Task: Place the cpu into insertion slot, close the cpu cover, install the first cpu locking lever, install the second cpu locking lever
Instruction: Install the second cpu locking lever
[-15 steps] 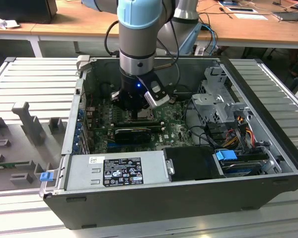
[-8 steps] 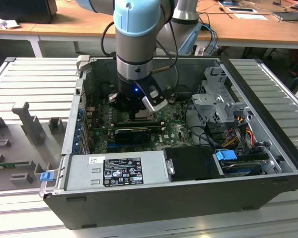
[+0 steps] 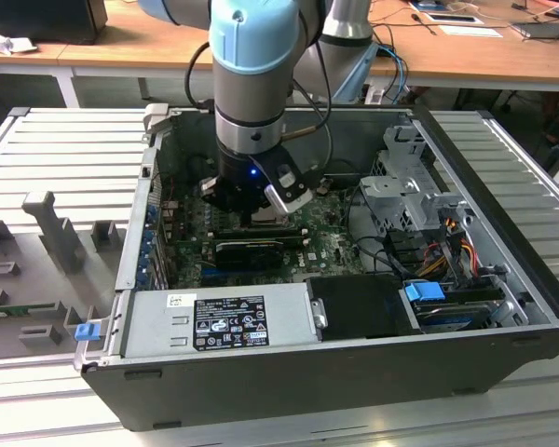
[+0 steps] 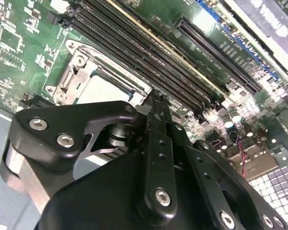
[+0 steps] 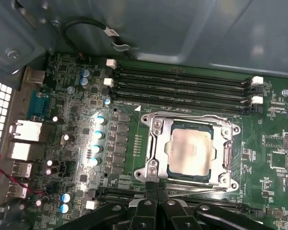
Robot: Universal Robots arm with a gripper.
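Hand (image 5: pixel 153 199) clenched, fingertips together, holding nothing, tips at the near edge of the insertion slot (image 5: pixel 189 149) inside the open PC case (image 3: pixel 335 372). The cpu (image 5: pixel 189 148) already sits in the slot, cpu cover (image 5: pixel 156 143) down around it. A thin locking lever (image 5: pixel 201 190) lies along that near edge by the fingertips. Judgement: lever is stiff, springy wire, slippery; push near its free end. Memory slots (image 5: pixel 182 86) beyond.
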